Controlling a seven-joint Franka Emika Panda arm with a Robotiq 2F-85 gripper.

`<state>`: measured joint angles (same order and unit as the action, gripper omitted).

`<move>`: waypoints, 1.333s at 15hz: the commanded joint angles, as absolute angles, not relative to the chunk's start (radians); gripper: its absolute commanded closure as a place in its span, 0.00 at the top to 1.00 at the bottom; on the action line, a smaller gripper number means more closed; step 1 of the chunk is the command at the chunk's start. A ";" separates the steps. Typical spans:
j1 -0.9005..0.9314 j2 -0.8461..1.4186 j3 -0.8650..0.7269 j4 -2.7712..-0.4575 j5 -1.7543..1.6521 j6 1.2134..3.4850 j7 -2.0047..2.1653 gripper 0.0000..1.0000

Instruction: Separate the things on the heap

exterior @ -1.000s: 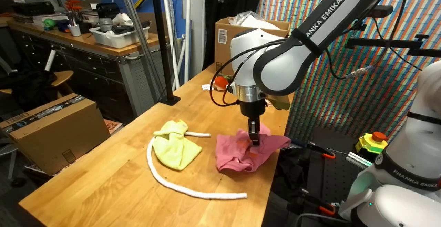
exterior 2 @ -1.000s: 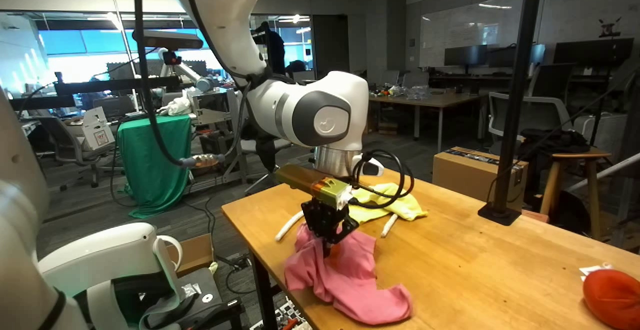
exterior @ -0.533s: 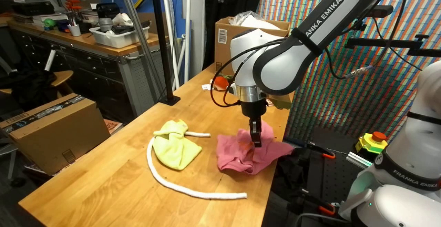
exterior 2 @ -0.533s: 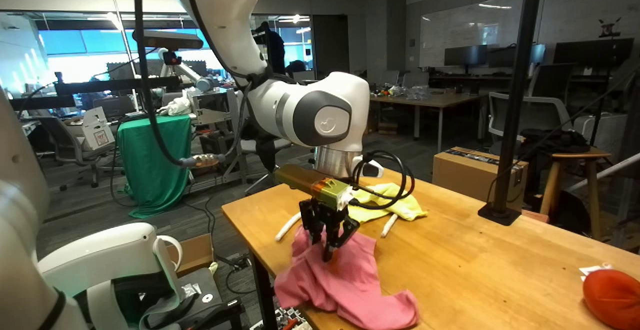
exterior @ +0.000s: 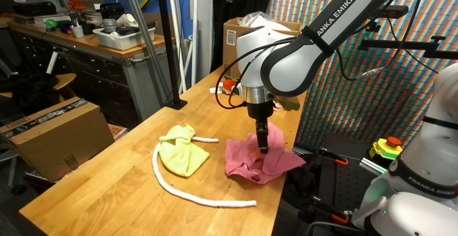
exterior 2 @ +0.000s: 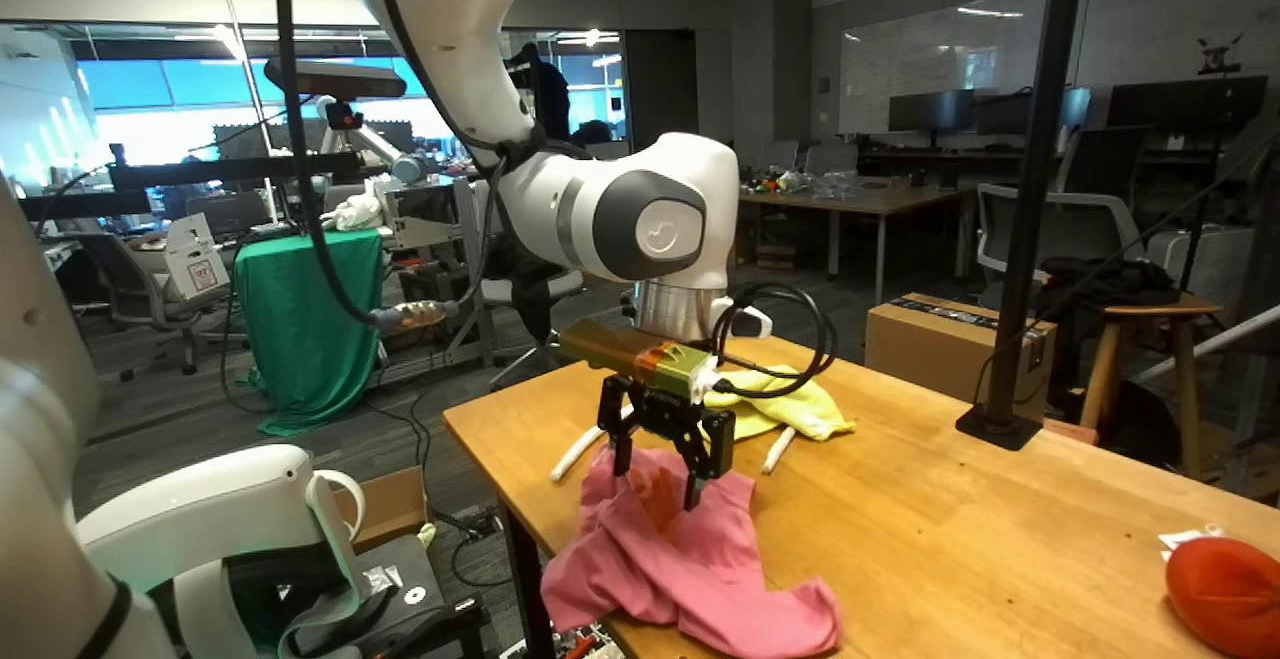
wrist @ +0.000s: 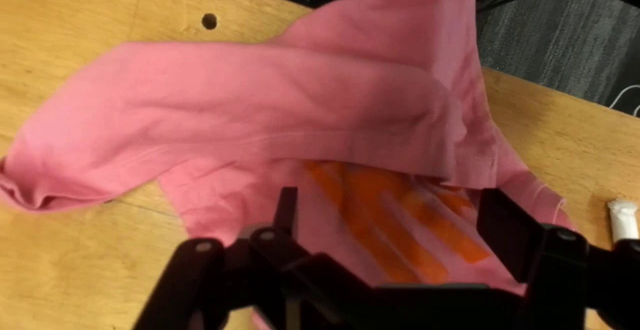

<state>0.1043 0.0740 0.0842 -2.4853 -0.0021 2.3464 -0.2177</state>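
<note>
White-grey arm (exterior: 298, 66), black cables (exterior 2: 829, 335), black gripper (exterior 2: 657, 485)

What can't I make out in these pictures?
White rope: a stretch is hidden by the yellow cloth, in an exterior view.
Orange print: partly covered by a fold of the pink cloth, wrist view.
Red object: cut off by the right edge, in an exterior view.
</note>
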 commanded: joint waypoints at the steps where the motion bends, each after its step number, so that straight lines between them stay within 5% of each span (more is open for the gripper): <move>1: 0.118 0.086 0.103 -2.434 -0.100 2.336 -0.203 1.00; 14: 0.180 0.227 0.162 -2.288 -0.245 2.755 -0.198 1.00; 20: 0.282 0.331 0.065 -2.201 -0.445 2.933 -0.019 1.00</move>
